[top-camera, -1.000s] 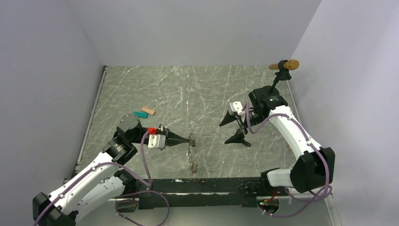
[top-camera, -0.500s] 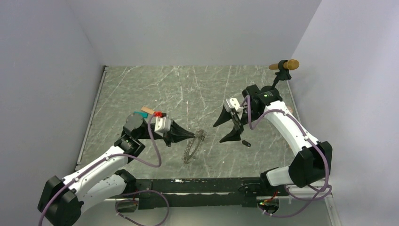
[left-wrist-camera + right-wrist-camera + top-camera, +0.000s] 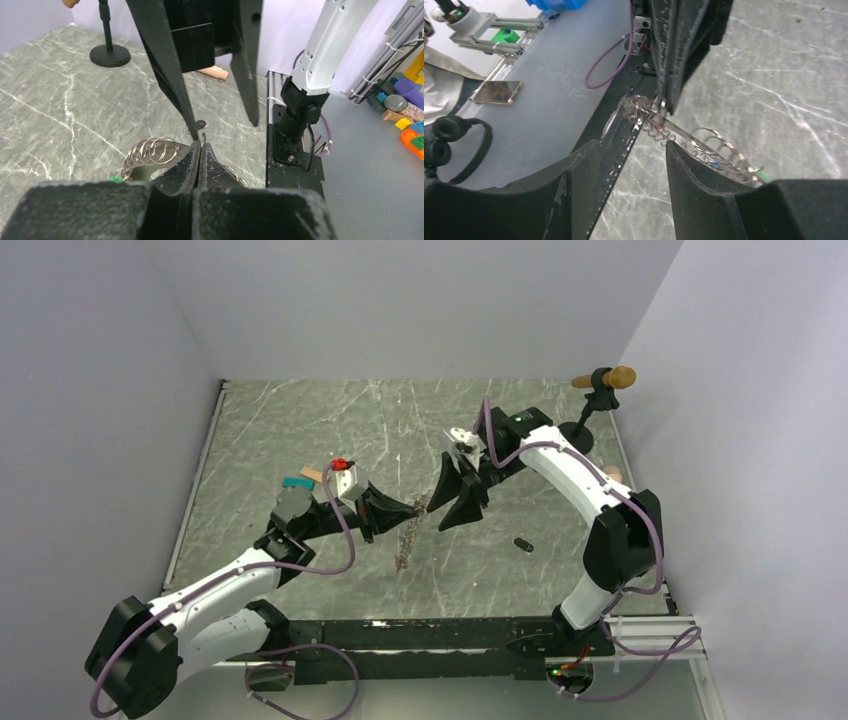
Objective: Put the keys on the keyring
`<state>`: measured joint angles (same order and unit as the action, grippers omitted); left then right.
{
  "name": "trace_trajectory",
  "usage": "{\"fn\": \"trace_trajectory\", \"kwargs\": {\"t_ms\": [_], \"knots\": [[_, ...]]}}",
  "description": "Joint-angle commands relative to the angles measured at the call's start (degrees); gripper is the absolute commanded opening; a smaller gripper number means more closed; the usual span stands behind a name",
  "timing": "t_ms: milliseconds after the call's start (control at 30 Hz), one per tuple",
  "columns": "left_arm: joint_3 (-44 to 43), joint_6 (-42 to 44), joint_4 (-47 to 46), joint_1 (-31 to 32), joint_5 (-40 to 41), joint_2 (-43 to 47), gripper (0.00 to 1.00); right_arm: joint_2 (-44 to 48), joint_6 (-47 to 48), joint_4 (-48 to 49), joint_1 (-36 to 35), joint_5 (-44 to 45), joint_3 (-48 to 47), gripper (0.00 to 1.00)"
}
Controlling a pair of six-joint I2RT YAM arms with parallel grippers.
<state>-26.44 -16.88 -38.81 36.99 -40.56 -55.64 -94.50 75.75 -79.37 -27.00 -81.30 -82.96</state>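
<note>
The left gripper (image 3: 414, 506) is clamped tight on the upper end of the keyring (image 3: 404, 543), a chain of silver wire loops hanging over the middle of the marble table (image 3: 300, 420). The right gripper (image 3: 440, 517), with its jaws partly spread and holding nothing, is right at that pinched end. One black key (image 3: 521, 543) lies on the table farther right.

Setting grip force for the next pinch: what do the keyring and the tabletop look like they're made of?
The keyring looks like bare metal wire with a silvery, shiny finish: its small coiled loops glint in both wrist views. The tabletop looks like smooth grey-green stone with white veins, though it could be a marble-print sheet; the pictures don't settle which.
</note>
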Motion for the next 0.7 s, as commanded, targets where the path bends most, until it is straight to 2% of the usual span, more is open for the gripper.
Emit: {"fn": "trace_trajectory", "kwargs": {"t_ms": [0, 433, 667], "knots": [[-0.8, -1.7, -5.7, 0.4, 3.0, -1.2, 0.00, 0.2, -3.6, 1.5, -1.8, -1.9, -2.0, 0.55], [-0.4, -2.3, -6.5, 0.7, 3.1, -1.1, 0.00, -0.2, -14.4, 9.6, -2.6, 1.5, -2.3, 0.52], [-0.2, -0.1, -1.9, 0.6, 4.7, 1.0, 0.00, 0.6, -10.6, 3.8, -2.5, 6.7, -6.4, 0.52]]}}
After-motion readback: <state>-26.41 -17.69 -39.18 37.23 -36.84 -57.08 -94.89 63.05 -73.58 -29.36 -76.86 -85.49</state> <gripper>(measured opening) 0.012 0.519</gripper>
